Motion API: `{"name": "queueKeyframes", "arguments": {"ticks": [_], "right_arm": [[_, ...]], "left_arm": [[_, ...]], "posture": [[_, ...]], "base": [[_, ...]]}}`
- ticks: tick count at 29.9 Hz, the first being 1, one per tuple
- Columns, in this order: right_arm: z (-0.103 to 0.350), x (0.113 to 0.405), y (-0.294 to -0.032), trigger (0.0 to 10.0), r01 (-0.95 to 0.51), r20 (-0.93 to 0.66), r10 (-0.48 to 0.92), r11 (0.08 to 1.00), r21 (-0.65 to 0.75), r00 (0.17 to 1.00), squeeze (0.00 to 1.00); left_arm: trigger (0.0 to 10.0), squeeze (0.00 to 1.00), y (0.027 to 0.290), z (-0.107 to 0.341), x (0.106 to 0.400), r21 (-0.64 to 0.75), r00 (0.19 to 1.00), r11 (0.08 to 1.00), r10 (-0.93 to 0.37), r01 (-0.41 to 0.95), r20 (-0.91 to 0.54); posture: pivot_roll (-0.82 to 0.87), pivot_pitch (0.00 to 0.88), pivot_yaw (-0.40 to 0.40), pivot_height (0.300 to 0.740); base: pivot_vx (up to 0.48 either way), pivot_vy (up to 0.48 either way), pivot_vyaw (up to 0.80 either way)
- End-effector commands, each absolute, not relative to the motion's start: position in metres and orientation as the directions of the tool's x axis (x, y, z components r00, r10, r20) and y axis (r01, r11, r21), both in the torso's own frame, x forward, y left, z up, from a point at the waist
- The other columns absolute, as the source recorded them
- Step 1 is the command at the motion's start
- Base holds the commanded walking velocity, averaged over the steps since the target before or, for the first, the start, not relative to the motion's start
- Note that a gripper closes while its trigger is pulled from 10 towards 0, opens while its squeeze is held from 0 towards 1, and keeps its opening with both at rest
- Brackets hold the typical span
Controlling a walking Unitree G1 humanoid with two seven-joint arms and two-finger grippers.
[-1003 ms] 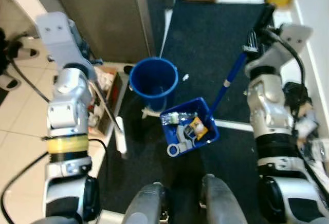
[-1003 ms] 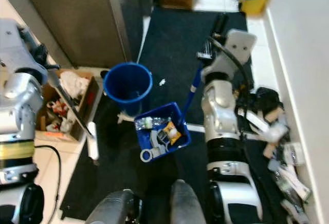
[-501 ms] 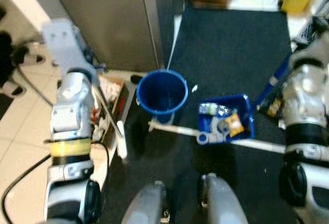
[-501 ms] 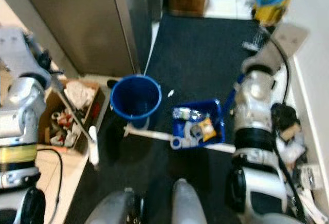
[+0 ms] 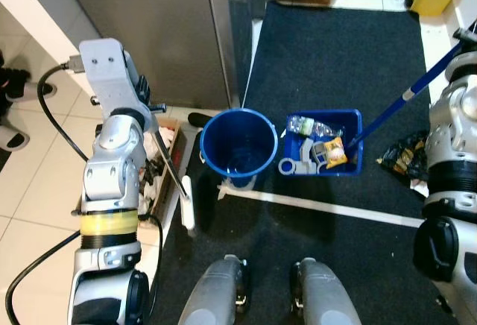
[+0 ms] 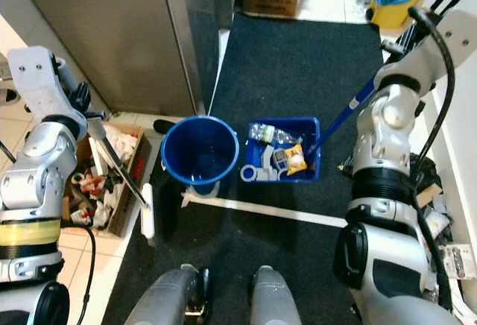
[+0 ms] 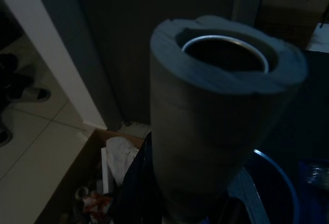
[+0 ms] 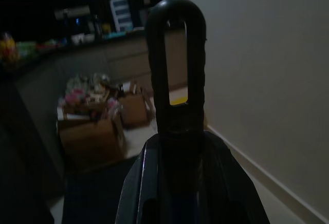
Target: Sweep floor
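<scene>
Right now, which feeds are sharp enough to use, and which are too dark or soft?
Left and right eye views: evenly lit and sharp; blue bucket and dustpan read cleanly. Left wrist view: very dark, a close grey handle end is soft, background dim. Right wrist view: dark, the black handle loop is a silhouette, boxes behind blurred.

My arms are silver, jointed shells; my left arm [image 5: 112, 168] wears a yellow band, black cables trailing at nine o'clock.
</scene>
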State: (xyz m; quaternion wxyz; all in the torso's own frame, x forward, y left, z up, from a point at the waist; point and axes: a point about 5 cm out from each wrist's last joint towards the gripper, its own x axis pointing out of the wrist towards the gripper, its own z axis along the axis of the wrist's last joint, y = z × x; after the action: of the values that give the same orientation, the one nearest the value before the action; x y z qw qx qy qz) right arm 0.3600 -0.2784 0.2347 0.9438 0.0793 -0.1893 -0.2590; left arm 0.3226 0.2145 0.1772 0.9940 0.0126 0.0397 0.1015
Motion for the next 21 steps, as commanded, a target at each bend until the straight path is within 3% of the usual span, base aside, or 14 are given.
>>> {"name": "queueKeyframes", "arguments": {"ticks": [1, 9, 21], "right_arm": [[0.257, 0.357, -0.285, 10.0, 0.463, 0.404, -0.531, 0.847, 0.261, 0.745, 0.00], [0.273, 0.365, -0.284, 10.0, 0.434, 0.439, -0.506, 0.862, 0.260, 0.742, 0.00], [0.329, 0.384, -0.253, 10.0, 0.276, 0.542, -0.378, 0.925, 0.263, 0.751, 0.00]], "left_arm": [[10.0, 0.00, 0.213, 0.179, 0.320, 0.034, 0.977, 0.979, 0.201, -0.199, -0.064], [10.0, 0.00, 0.212, 0.179, 0.320, 0.033, 0.979, 0.981, 0.195, -0.193, -0.066], [10.0, 0.00, 0.209, 0.172, 0.317, 0.028, 0.980, 0.984, 0.176, -0.174, -0.094]], "posture": [[0.01, 0.070, 0.070, 0.740], [0.01, 0.066, 0.070, 0.740], [0.02, 0.057, 0.057, 0.740]], "base": [[0.000, 0.000, 0.00], [0.000, 0.000, 0.00], [0.000, 0.000, 0.00]]}}
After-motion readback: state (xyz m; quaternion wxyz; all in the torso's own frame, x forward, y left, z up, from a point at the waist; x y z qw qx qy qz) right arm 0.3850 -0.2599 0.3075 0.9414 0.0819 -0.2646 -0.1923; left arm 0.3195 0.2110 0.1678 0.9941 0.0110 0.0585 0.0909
